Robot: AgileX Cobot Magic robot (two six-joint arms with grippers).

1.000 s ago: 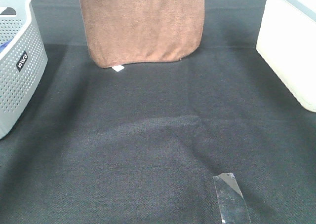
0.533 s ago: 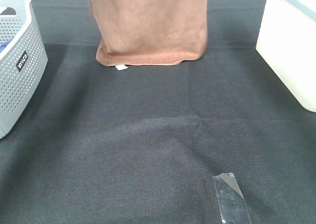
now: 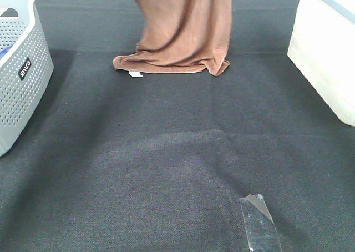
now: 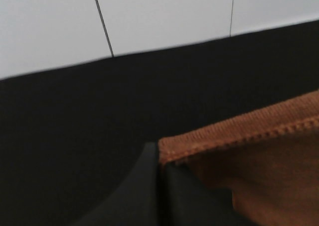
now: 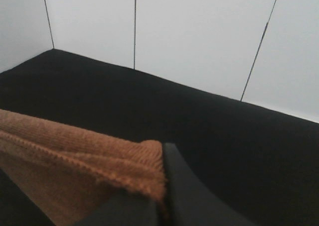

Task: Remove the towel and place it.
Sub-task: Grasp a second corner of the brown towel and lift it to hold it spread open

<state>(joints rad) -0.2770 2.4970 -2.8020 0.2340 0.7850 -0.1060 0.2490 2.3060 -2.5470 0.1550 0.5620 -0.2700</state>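
The brown towel (image 3: 186, 33) hangs down from above the exterior high view at the back middle. Its lower edge is bunched on the black table cloth (image 3: 177, 152), with a small white tag (image 3: 134, 74) at its left corner. Both grippers are out of the exterior high view. In the left wrist view my left gripper (image 4: 160, 196) is shut on the towel's stitched edge (image 4: 239, 136). In the right wrist view my right gripper (image 5: 159, 201) is shut on the towel's other top corner (image 5: 99, 161).
A grey perforated basket (image 3: 19, 69) with something blue inside stands at the left edge. A white bin (image 3: 324, 52) stands at the right. A strip of clear tape (image 3: 258, 221) lies on the cloth near the front. White wall panels (image 5: 199, 37) lie behind the table.
The towel's upper part has drawn in from the left and narrowed. Its lower edge has settled and bunched on the table cloth.
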